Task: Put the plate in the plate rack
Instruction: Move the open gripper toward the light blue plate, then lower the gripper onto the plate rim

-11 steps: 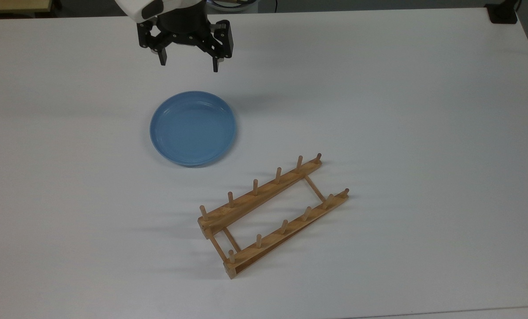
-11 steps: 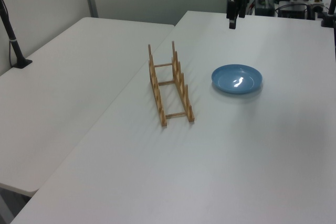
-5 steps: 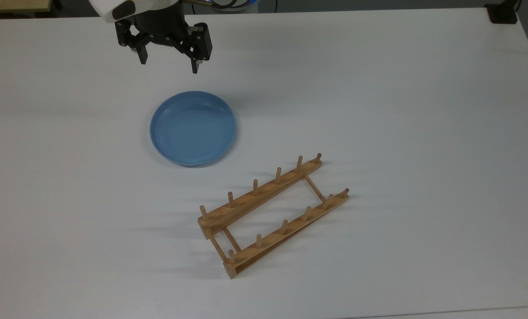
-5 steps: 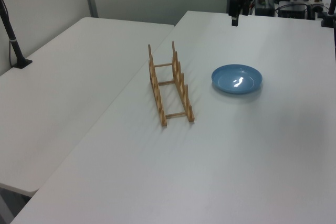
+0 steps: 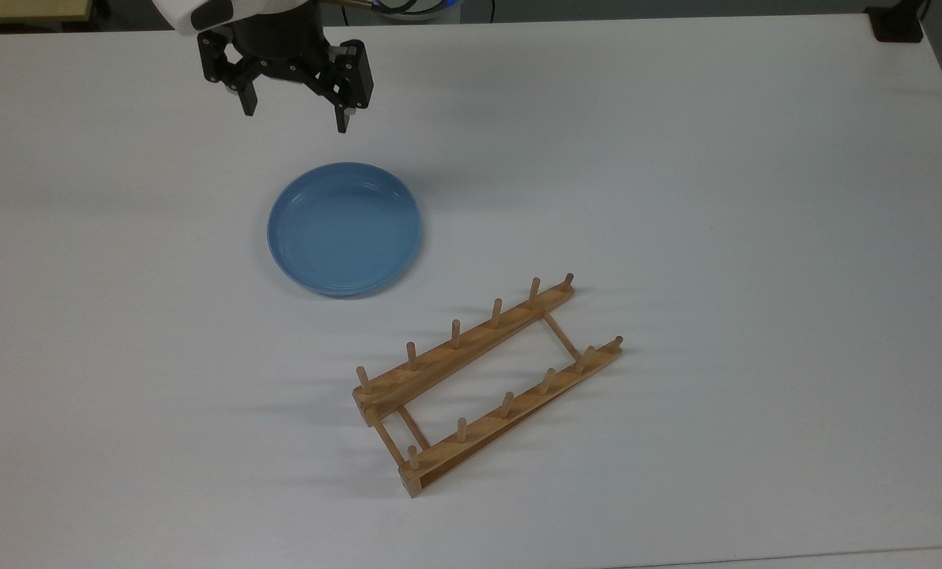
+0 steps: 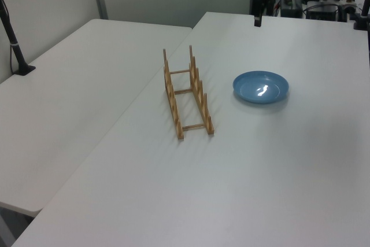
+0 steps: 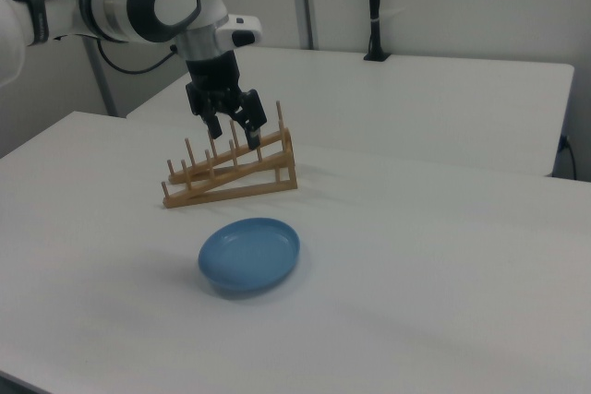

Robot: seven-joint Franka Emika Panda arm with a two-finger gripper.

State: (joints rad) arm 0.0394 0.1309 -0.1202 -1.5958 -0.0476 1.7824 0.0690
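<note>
Plate (image 5: 344,229) of glossy light blue lies flat and right way up on the white counter (image 5: 716,197), a little toward ten o'clock from the middle of the top view. Its raised rim is bare all round, with nothing on it or in it. The pincer (image 5: 293,118) hangs in the air at about eleven o'clock from the plate in the top view, apart from it and touching nothing. Its two dark fingers (image 5: 344,118) point down and stand wide apart, with nothing between them. In the right view the pincer (image 7: 233,134) shows above the counter, in front of the rack (image 7: 231,173) and higher than the plate (image 7: 250,254).

The wooden rack (image 5: 487,383) stands on the counter at about five o'clock from the plate in the top view, well apart from it. Its two long rails run slantwise from lower left to upper right, each with six short upright pegs, and thin crossbars join them. No plate sits between the pegs.
</note>
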